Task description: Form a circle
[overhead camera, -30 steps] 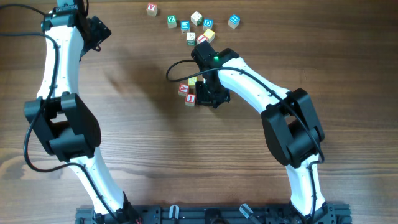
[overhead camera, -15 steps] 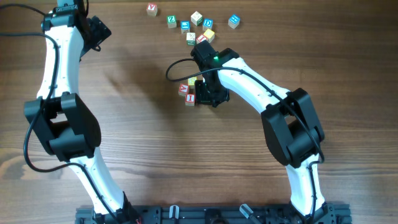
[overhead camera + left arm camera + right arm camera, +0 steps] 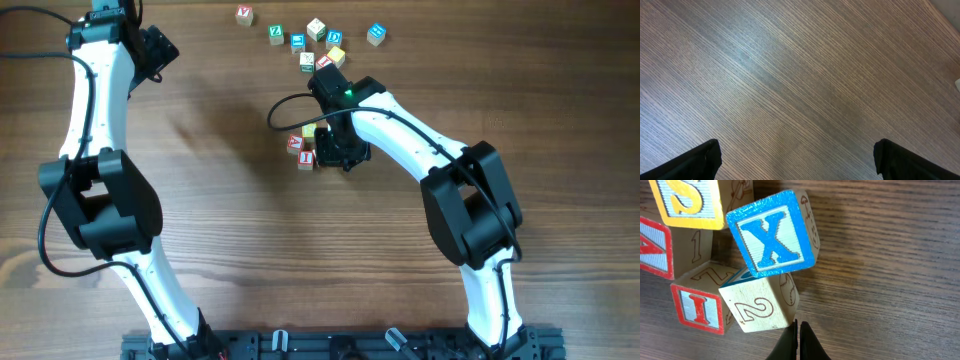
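Sitting just right of the circle (image 3: 303,146) in the middle of the table (image 3: 220,200), the right gripper (image 3: 799,337) has jaws pressed together, empty; the left gripper (image 3: 797,159), far left, has jaws spread wide.

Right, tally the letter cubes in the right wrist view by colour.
Red: 2 (red A cube, red I cube)
Yellow: 1 (yellow S cube)
Blue: 2 (blue X cube, blue cube with a 2 on its side)
Total: 5
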